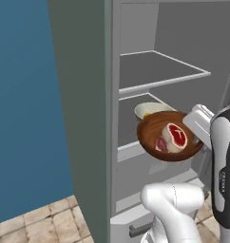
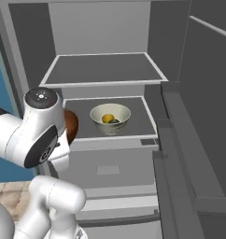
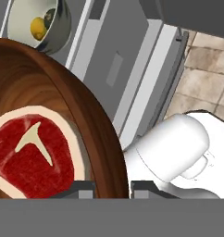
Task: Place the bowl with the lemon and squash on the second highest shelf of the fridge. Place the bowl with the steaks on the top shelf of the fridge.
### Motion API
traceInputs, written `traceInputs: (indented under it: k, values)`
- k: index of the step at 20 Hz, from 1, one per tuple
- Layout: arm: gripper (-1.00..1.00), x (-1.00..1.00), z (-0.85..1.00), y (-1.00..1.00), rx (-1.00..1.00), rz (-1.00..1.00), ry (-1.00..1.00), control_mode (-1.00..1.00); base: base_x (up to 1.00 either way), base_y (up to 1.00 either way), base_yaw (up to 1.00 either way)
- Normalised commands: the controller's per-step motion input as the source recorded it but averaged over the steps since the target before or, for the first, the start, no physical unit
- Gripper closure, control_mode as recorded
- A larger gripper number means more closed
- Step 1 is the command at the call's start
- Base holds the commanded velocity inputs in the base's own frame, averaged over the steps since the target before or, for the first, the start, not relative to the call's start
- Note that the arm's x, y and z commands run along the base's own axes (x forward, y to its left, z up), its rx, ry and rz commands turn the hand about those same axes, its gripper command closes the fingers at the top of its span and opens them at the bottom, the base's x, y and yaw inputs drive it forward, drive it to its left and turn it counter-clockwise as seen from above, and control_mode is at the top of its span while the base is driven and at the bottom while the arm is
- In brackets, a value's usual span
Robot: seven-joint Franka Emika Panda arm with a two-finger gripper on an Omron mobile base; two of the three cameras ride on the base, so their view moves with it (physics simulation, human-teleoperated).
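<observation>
My gripper [image 3: 113, 187] is clamped on the rim of the wooden bowl [image 1: 157, 129] holding the steaks [image 1: 176, 136], tilted in the air in front of the open fridge [image 2: 105, 37]. The white bowl [image 2: 110, 118] with the lemon [image 2: 108, 118] sits on the second highest shelf [image 2: 138, 119]; the top shelf [image 2: 103, 69] lies above it

In the right base view the arm hides all but a brown sliver of the wooden bowl [image 2: 72, 127] at left centre, the hand view's left and bottom edges cut off that bowl and its steak [image 3: 30, 157], and the dark item beside the lemon [image 2: 108, 118] is too small to identify.
</observation>
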Motion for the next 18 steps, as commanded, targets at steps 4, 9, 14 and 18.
traceInputs:
  k: [4,9,14,18]
  values:
    - [1.00,-0.19,0.55,-0.09,0.00,-0.28,-0.02,-1.00,0.00,0.00,0.00]
    - [1.00,-0.04,0.85,-0.04,0.00,-0.29,-0.19,-1.00,0.00,0.00,0.00]
    - [1.00,0.15,0.77,-0.21,0.00,-0.15,-0.26,-1.00,0.00,0.00,0.00]
    - [1.00,0.38,0.38,-0.28,0.01,-0.05,-0.28,-1.00,0.00,0.00,0.00]
